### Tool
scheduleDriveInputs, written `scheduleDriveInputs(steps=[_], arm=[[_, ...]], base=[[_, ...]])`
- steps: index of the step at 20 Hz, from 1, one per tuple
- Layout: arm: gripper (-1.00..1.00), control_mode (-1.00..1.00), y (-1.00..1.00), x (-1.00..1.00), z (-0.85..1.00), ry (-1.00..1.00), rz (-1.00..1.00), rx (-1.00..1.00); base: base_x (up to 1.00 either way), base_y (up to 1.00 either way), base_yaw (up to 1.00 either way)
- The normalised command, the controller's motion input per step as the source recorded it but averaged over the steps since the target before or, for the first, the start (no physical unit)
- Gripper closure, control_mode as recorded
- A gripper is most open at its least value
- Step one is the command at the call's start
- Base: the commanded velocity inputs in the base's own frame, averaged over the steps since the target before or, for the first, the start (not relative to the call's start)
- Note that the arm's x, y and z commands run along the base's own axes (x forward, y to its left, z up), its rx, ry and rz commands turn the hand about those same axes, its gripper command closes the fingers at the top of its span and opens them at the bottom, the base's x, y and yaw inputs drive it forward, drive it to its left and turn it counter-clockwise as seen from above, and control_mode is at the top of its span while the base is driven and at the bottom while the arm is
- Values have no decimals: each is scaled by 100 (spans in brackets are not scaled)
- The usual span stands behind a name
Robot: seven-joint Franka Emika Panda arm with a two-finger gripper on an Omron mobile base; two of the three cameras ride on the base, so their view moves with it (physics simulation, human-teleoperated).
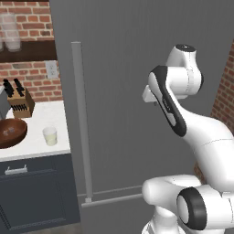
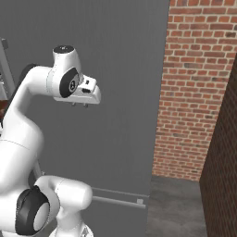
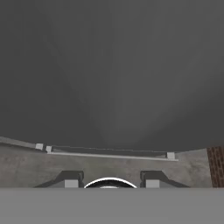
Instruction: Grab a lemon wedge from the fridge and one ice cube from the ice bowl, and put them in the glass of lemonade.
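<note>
Lemon wedge retrieval has, we judge, not begun: the tall dark grey fridge point(image 1: 137, 68) with its long light grey bar handle point(image 1: 81, 123) is closed, so the wedge is hidden. We see the two-finger gripper point(image 3: 109, 178), spread apart and empty, hanging near the door, right of the handle. Far to its left, on the white counter point(image 1: 36, 137), stand the wide dark brown wooden ice bowl point(image 1: 10, 132) and the short clear glass of lemonade point(image 1: 50, 135).
</note>
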Motion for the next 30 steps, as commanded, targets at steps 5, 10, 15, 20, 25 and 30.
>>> scheduleDriveInputs(steps=[5,10,15,20,25,30], arm=[[-100,-100,0,-12,0,-3,0,0],[-100,-100,0,-24,0,-2,0,0],[-100,-100,0,-36,0,0,0,0],[-100,-100,0,-31,0,0,0,0],[-100,-100,0,-20,0,0,0,0],[-100,-100,0,-25,0,0,0,0]], base=[[0,0,0],[0,0,0],[0,0,0],[0,0,0],[0,0,0],[0,0,0]])
